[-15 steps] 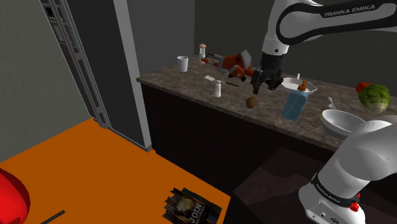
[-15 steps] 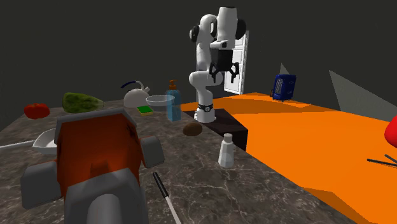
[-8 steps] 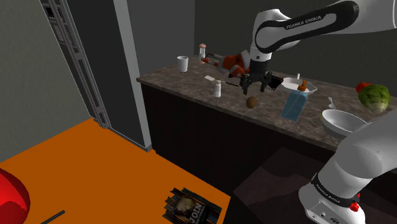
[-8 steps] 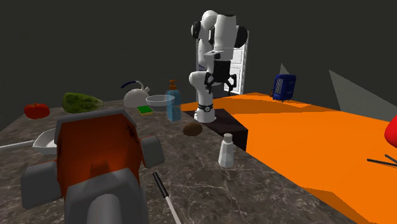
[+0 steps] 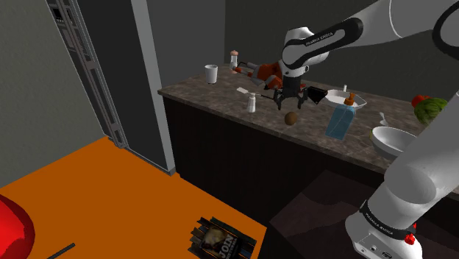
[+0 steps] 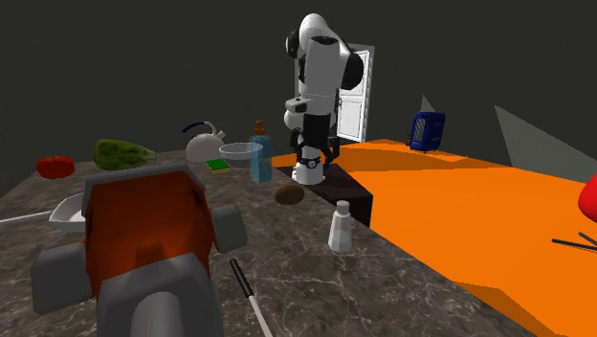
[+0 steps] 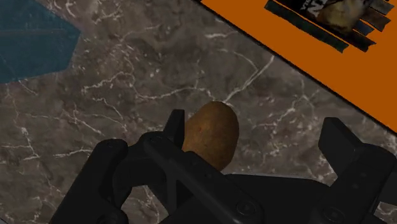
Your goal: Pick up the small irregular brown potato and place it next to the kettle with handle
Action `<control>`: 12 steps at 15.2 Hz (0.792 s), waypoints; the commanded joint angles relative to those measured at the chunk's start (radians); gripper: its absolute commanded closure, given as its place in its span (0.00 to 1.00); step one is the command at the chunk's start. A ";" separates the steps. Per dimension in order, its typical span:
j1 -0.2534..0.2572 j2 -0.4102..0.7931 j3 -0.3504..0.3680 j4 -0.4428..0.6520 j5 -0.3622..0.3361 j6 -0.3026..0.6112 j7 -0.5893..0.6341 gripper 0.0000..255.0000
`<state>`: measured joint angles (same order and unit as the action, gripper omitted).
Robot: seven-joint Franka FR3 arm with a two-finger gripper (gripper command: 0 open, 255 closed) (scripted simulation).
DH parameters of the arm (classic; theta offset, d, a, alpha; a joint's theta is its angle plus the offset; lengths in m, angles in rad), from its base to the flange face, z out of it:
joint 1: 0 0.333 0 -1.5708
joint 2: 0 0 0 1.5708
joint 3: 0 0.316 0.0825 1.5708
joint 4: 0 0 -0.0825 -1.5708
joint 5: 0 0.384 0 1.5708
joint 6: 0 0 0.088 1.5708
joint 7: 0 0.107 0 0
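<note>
The small brown potato (image 5: 292, 118) (image 6: 290, 194) lies on the dark marble counter (image 5: 221, 99) near its front edge. My black gripper (image 5: 289, 102) (image 6: 318, 157) hangs open just above it. In the wrist view the potato (image 7: 211, 135) sits between the fingers, close to one fingertip (image 7: 176, 121) and well away from the other; whether it touches the near one is unclear. The gripper (image 7: 254, 126) holds nothing. The white kettle (image 6: 204, 144) with a dark arched handle stands farther along the counter, behind a clear bowl (image 6: 239, 150).
A blue soap bottle (image 5: 340, 121) (image 6: 260, 158) stands close beside the potato. A white shaker (image 5: 251, 103) (image 6: 340, 228), a red and grey appliance (image 6: 143, 249), a white bowl (image 5: 393, 140), a lettuce (image 5: 434, 110) and a tomato (image 6: 55, 166) share the counter. Below lies an orange floor (image 5: 110, 191).
The arm has swung down and toward the shoulder view's left, bringing the gripper from high over the counter to just above the potato. The fingers stayed open. The potato has not moved.
</note>
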<state>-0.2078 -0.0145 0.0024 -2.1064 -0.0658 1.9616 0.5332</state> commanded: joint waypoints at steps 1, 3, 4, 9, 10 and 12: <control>-0.017 0.065 -0.017 0.041 -0.008 0.010 0.047 0.00; -0.032 0.129 -0.034 0.087 -0.013 0.014 0.090 0.00; -0.040 0.160 -0.043 0.111 -0.014 0.015 0.111 0.00; -0.054 0.223 -0.062 0.123 -0.015 0.054 0.146 0.00; -0.054 0.227 -0.062 0.114 -0.016 0.067 0.147 0.00; -0.056 0.235 -0.063 0.096 -0.016 0.093 0.147 0.00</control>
<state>-0.2621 0.2147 -0.0594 -2.0014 -0.0816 2.0387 0.6803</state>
